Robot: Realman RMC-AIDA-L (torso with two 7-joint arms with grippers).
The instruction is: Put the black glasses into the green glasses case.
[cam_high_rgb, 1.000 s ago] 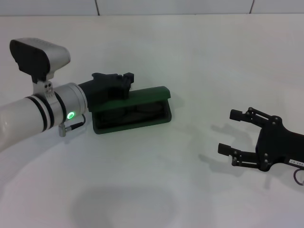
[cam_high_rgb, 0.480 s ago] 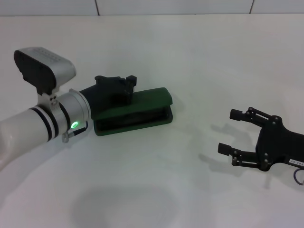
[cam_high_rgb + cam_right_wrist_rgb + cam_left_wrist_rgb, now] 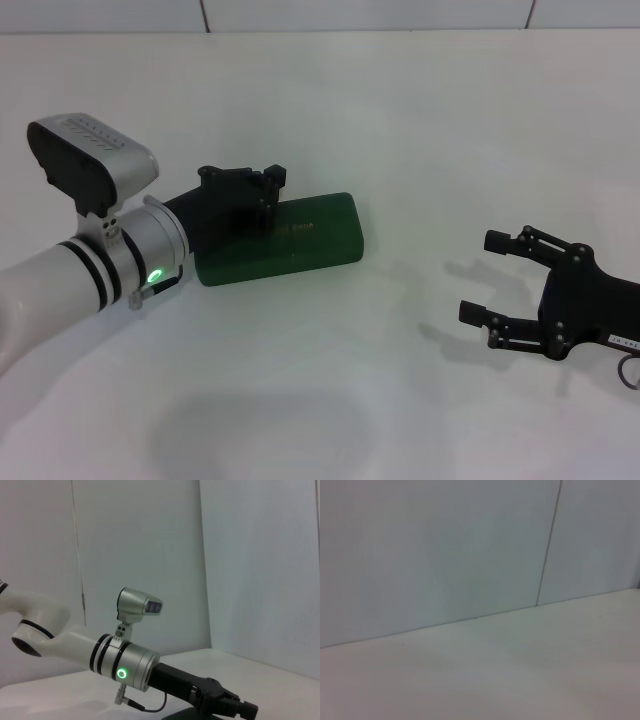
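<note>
Left to right across the white table (image 3: 400, 380): the left arm reaches in from the left edge, its left tool (image 3: 258, 190) resting on the lid of the green glasses case (image 3: 300, 240) at the case's left end; its fingers are nearly closed, though the tool's dark body merges with the case in the head view and the left wrist view shows only bare table and wall. The case lies left of the table's centre, lid down flat with faint gold lettering on top, so it appears closed. The black glasses are not visible in any view; they are judged to be inside the case, though the shut lid hides the contents and this cannot be confirmed. Toward the right edge, well apart from the case, the right tool (image 3: 492, 277) sits parked with its fingers spread and nothing between them. The task appears at or near completion. Risks from here: if the lid has not latched, lifting the left tool could let it spring back open; a temple arm caught at the rim would keep the lid from seating or could be bent under pressure; and a sideways pull as the tool leaves could drag the light case across the smooth table.
</note>
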